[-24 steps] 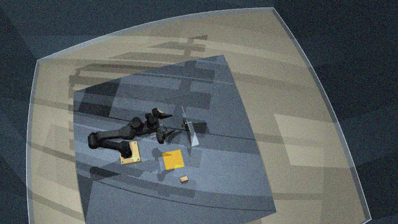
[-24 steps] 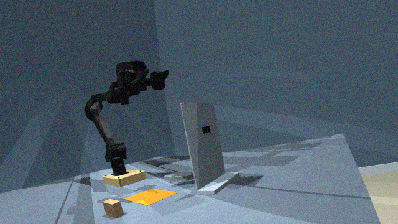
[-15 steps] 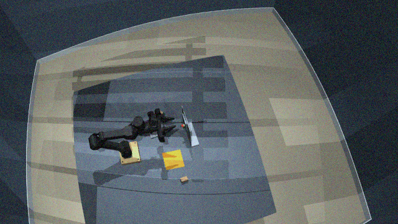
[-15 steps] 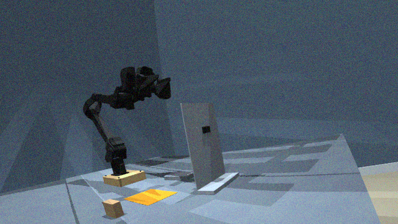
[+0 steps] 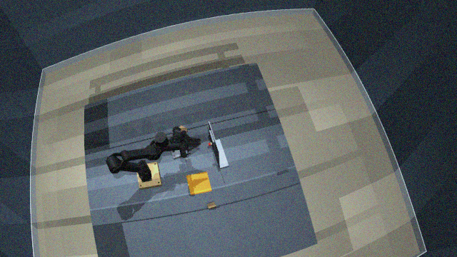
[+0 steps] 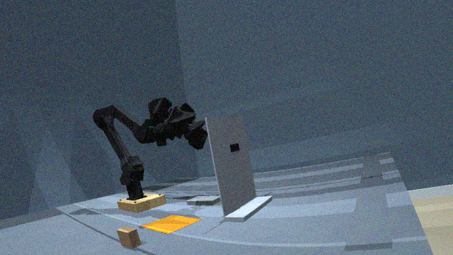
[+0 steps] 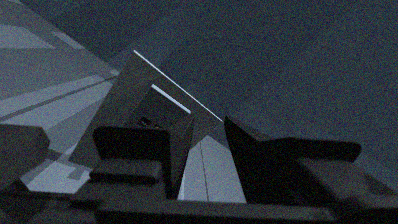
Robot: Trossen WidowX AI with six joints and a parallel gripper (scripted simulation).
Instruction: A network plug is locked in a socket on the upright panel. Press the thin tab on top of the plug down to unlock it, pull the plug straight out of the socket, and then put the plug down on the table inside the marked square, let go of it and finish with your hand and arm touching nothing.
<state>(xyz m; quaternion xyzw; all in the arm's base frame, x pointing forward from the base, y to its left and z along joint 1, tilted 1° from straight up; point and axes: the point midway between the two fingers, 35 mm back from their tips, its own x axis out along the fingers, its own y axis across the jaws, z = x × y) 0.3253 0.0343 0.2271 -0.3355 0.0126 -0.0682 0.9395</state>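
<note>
The upright panel (image 5: 217,154) (image 6: 230,173) (image 7: 107,110) stands on a pale foot, and a dark square opening shows on its back in the exterior view. A small red spot (image 5: 210,144) shows at its arm-side face. In the wrist view a dark housing (image 7: 162,107) with a bright edge is on the panel, left of the fingers. The plug and its tab cannot be made out clearly. My gripper (image 5: 200,141) (image 6: 205,129) (image 7: 209,118) is partly open, with nothing visible between its fingers, high up just short of the panel. The marked orange square (image 5: 200,183) (image 6: 171,224) bears no plug.
A small tan block (image 5: 211,205) (image 6: 128,237) lies in front of the orange square. A low pale block (image 5: 176,154) (image 6: 203,200) lies under the arm, behind the square in the exterior view. The arm's wooden base (image 5: 155,175) (image 6: 141,205) is left of the square.
</note>
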